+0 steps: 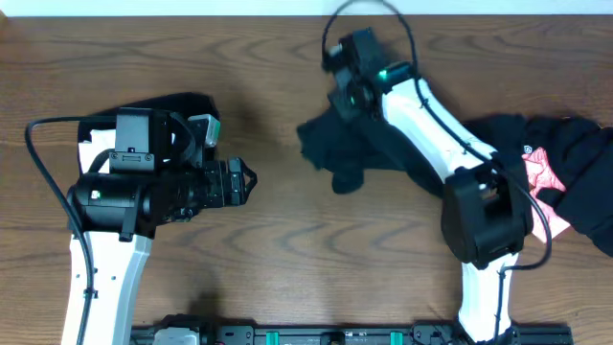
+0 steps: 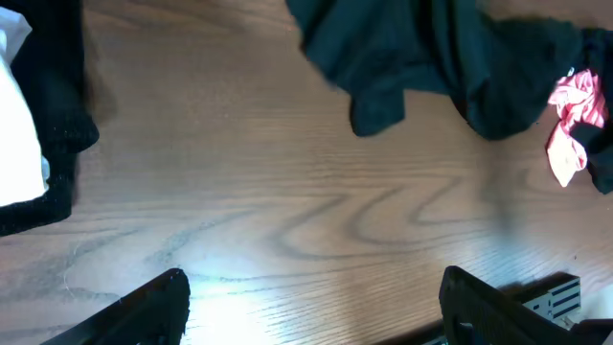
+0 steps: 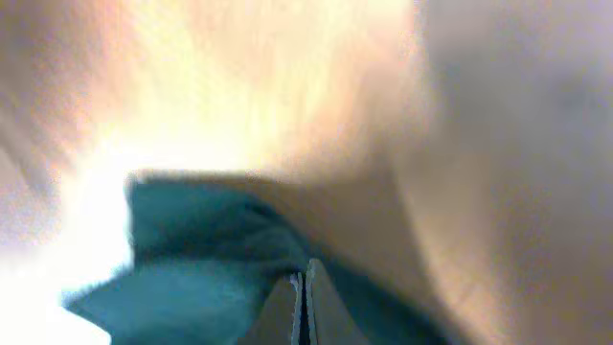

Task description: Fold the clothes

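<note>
Item: black T-shirt (image 1: 330,158), crumpled. R gripper (image 3: 302,286) at its 12 o'clock edge, fingers together, pinching fabric (view blurred). L gripper (image 1: 247,184) jaws apart, shirt at its 2 o'clock, well apart.

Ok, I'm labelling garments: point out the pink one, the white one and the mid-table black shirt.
pink garment (image 1: 546,177): overhead view, its crumpled middle.
white garment (image 2: 19,134): left wrist view, its visible middle.
black shirt (image 1: 330,153): overhead view, its left bunched part.
</note>
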Motion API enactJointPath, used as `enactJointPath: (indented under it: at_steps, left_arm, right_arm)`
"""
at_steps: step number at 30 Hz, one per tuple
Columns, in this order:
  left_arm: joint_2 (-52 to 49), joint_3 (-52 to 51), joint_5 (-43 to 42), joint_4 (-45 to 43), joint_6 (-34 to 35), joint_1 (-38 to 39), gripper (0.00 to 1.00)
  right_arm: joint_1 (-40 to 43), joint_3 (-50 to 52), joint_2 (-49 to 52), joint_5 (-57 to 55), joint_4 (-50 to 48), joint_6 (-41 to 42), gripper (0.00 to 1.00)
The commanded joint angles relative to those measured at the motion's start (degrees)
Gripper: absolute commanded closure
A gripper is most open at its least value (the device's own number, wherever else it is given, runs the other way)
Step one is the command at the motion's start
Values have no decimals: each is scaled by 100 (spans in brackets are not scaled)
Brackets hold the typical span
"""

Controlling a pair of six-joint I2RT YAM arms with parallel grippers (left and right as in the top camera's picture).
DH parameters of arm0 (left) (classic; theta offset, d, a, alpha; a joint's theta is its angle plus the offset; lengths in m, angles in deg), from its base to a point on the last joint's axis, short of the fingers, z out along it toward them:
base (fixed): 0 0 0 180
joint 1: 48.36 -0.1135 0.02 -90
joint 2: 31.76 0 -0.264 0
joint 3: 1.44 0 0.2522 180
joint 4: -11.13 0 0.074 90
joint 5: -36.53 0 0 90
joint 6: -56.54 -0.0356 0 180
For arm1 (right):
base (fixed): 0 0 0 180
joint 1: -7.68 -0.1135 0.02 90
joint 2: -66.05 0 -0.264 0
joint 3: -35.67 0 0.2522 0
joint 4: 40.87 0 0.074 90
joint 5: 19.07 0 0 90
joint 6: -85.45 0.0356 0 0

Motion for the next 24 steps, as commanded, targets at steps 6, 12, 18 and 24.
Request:
enactJointPath:
  at_steps: [6,12,18,24]
  left_arm:
    - [4,103,-17,-7,-57,24,16]
    - [4,90,-17,-7,-57,24,15]
    - [-87,28,-26,2,-55,24,12]
    - [-188,28,-24,-28,-55,24,12]
  right_arm:
    - [33,-400,-407,188,-682,59,92]
    - [70,-354,-293,-791,-382,63,65]
    - [103,-354,-297,-1029,476,570,38]
    - [90,-146,-142,-129,1342,1093,39]
